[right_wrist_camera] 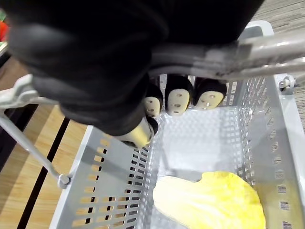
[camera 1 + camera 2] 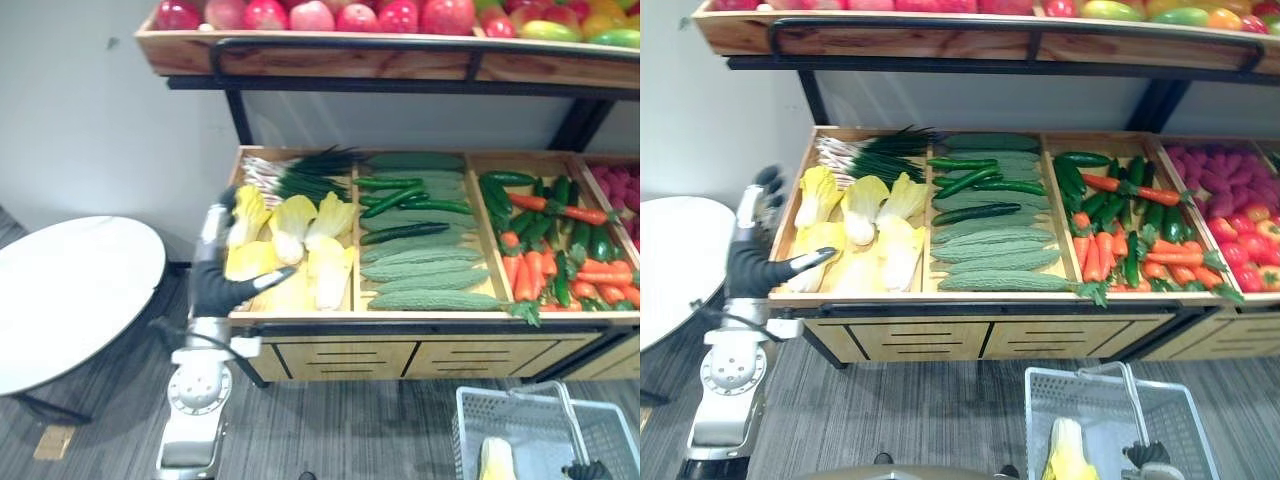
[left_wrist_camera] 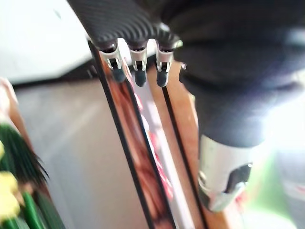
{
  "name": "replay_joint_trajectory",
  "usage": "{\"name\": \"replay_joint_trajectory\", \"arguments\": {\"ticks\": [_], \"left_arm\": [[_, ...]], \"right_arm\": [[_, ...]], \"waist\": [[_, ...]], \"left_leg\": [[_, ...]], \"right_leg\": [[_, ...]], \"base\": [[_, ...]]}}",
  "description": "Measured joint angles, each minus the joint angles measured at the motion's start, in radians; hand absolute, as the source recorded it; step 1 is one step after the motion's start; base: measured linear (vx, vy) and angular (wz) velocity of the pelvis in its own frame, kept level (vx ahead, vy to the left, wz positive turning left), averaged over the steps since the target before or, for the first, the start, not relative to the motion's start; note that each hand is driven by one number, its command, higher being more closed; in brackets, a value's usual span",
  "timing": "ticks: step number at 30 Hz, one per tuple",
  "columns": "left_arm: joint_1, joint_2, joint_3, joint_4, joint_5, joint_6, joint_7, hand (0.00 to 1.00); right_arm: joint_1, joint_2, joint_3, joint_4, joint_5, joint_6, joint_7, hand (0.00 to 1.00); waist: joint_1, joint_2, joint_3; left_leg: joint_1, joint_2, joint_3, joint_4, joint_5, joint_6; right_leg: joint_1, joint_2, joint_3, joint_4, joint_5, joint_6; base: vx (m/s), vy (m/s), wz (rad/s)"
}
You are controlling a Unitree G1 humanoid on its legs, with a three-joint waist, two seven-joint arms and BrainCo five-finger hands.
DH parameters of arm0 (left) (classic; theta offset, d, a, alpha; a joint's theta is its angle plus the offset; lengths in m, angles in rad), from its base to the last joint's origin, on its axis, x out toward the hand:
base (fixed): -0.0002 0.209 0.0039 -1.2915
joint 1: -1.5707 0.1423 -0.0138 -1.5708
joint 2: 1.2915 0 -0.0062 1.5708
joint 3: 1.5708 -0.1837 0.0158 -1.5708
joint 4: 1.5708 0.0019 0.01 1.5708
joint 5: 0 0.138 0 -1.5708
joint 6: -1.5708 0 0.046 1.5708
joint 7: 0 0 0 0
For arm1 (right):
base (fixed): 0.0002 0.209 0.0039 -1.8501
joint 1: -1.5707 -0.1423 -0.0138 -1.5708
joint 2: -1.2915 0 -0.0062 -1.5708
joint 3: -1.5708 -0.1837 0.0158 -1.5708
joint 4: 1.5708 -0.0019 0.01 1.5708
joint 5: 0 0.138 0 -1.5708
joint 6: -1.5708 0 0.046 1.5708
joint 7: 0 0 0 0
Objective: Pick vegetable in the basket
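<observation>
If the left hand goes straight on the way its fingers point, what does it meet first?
Probably the upper shelf: the left hand, beside the yellow cabbages, aims its straight fingers at the wooden front. Depth is unclear. The right hand grips the basket handle.

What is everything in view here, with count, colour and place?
pale yellow leafy cabbages: several, left compartment of the wooden display bin
yellow cabbage: one, inside the grey plastic basket on the floor
green onions: one bunch, behind the cabbages
dark green cucumbers and pale green bumpy gourds: several, middle compartment
orange carrots: many, among dark green vegetables, right compartment
purple and red produce: many, far-right compartment
red round fruit: a row, upper shelf
round white table: one, left
left hand: open, at the cabbage compartment's left edge
right hand: curled round the basket's metal handle
</observation>
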Motion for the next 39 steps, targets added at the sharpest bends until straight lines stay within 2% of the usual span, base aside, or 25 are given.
{"name": "replay_joint_trajectory", "arguments": {"ticks": [2, 4, 8, 11, 13, 14, 17, 19, 20, 24, 27, 31, 37, 39], "left_arm": [[0.012, -0.005, 0.085, 0.090, 0.039, 0.023, 0.032, 0.00], [0.025, -0.008, 0.175, 0.197, 0.124, 0.067, 0.084, 0.00], [0.044, -0.013, 0.252, 0.350, 0.202, 0.099, 0.162, 0.00], [0.072, -0.031, 0.320, 0.555, 0.240, 0.141, 0.189, 0.00], [0.072, -0.045, 0.362, 0.655, 0.245, 0.164, 0.191, 0.00], [0.071, -0.047, 0.401, 0.779, 0.227, 0.179, 0.191, 0.00], [0.066, -0.055, 0.475, 0.992, 0.190, 0.198, 0.191, 0.00], [0.067, -0.070, 0.523, 1.184, 0.126, 0.210, 0.178, 0.00], [0.069, -0.076, 0.528, 1.218, 0.119, 0.213, 0.174, 0.00], [0.095, -0.116, 0.514, 1.360, 0.099, 0.243, 0.077, 0.00], [0.096, -0.123, 0.427, 1.388, 0.069, 0.242, -0.012, 0.00], [0.093, -0.126, 0.302, 1.389, 0.051, 0.233, -0.086, 0.00], [0.077, -0.120, 0.197, 1.414, -0.010, 0.217, -0.125, 0.00], [0.074, -0.116, 0.175, 1.418, -0.019, 0.218, -0.125, 0.00]], "right_arm": [[0.005, 0.012, -0.015, 0.005, 0.002, 0.000, -0.011, 1.00], [0.014, 0.034, -0.036, 0.004, 0.006, -0.001, -0.031, 1.00], [0.037, 0.059, -0.044, 0.001, 0.019, -0.001, -0.055, 1.00], [0.067, 0.091, -0.044, -0.004, 0.037, 0.000, -0.068, 1.00], [0.081, 0.111, -0.044, -0.013, 0.038, 0.000, -0.073, 1.00], [0.088, 0.131, -0.042, -0.023, 0.038, 0.000, -0.080, 1.00], [0.091, 0.152, -0.038, -0.031, 0.037, 0.001, -0.082, 1.00], [0.085, 0.161, -0.030, -0.028, 0.037, 0.001, -0.082, 1.00], [0.085, 0.162, -0.027, -0.028, 0.037, 0.001, -0.083, 1.00], [0.062, 0.158, -0.014, 0.002, 0.037, 0.000, -0.085, 1.00], [0.053, 0.161, 0.000, 0.013, 0.038, 0.001, -0.084, 1.00], [0.052, 0.161, 0.048, 0.014, 0.039, 0.001, -0.082, 1.00], [0.047, 0.171, 0.068, 0.044, 0.057, 0.003, -0.079, 1.00], [0.052, 0.184, 0.040, 0.050, 0.068, 0.008, -0.079, 1.00]], "waist": [[-0.002, -0.006, 0.000], [-0.003, -0.012, -0.002], [-0.005, -0.013, -0.011], [-0.006, -0.011, -0.024], [-0.007, -0.013, -0.027], [-0.008, -0.015, -0.029], [-0.015, -0.018, -0.031], [-0.029, -0.021, -0.033], [-0.030, -0.021, -0.033], [-0.032, -0.019, -0.032], [-0.039, -0.008, -0.028], [-0.053, 0.005, -0.025], [-0.059, 0.007, -0.020], [-0.061, 0.006, -0.012]], "left_leg": [[-0.002, -0.001, -0.022, -0.009, 0.009, -0.003], [-0.003, -0.005, -0.044, -0.015, 0.008, -0.002], [-0.019, -0.011, -0.085, -0.015, 0.008, -0.002], [-0.020, -0.012, -0.097, -0.015, 0.008, -0.002], [-0.020, -0.013, -0.106, -0.016, 0.008, -0.002], [-0.018, -0.013, -0.107, -0.015, 0.008, -0.004], [-0.016, -0.012, -0.106, -0.015, 0.004, -0.007], [-0.015, -0.012, -0.106, -0.013, 0.003, -0.007], [-0.015, -0.012, -0.105, -0.012, 0.003, -0.006], [0.004, -0.006, -0.081, -0.010, -0.002, -0.011], [0.009, 0.001, -0.075, -0.010, -0.003, -0.013], [0.019, 0.006, -0.061, -0.016, -0.009, -0.021], [0.024, 0.007, -0.057, -0.016, -0.009, -0.021], [0.042, 0.007, -0.056, -0.016, -0.015, -0.022]], "right_leg": [[0.003, 0.001, -0.021, 0.000, -0.012, -0.012], [0.012, 0.000, -0.035, -0.001, -0.029, -0.016], [0.017, -0.001, -0.067, -0.011, -0.035, -0.011], [0.029, 0.001, -0.080, -0.023, -0.035, -0.011], [0.038, 0.001, -0.092, -0.030, -0.033, -0.013], [0.044, 0.004, -0.095, -0.037, -0.033, -0.013], [0.047, 0.005, -0.095, -0.041, -0.033, -0.012], [0.048, 0.006, -0.092, -0.045, -0.032, -0.010], [0.048, 0.007, -0.091, -0.046, -0.032, -0.009], [0.052, 0.013, -0.065, -0.052, -0.028, -0.003], [0.052, 0.021, -0.058, -0.051, -0.028, -0.004], [0.050, 0.025, -0.042, -0.049, -0.033, -0.010], [0.049, 0.023, -0.038, -0.043, -0.036, -0.010], [0.046, 0.015, -0.033, 0.005, -0.064, -0.011]], "base": [[-0.05, 0.006, 0.32], [-0.07, 0.008, 0.18], [-0.04, 0.014, 0.19], [0.02, 0.006, 0.10], [0.05, -0.002, 0.14], [0.05, -0.004, 0.07], [0.06, -0.011, -0.01], [0.07, -0.013, -0.02], [0.05, -0.010, -0.05], [0.04, -0.016, -0.16], [0.00, -0.030, -0.12], [-0.02, -0.016, -0.12], [-0.01, -0.005, -0.03], [0.00, 0.000, 0.00]]}}
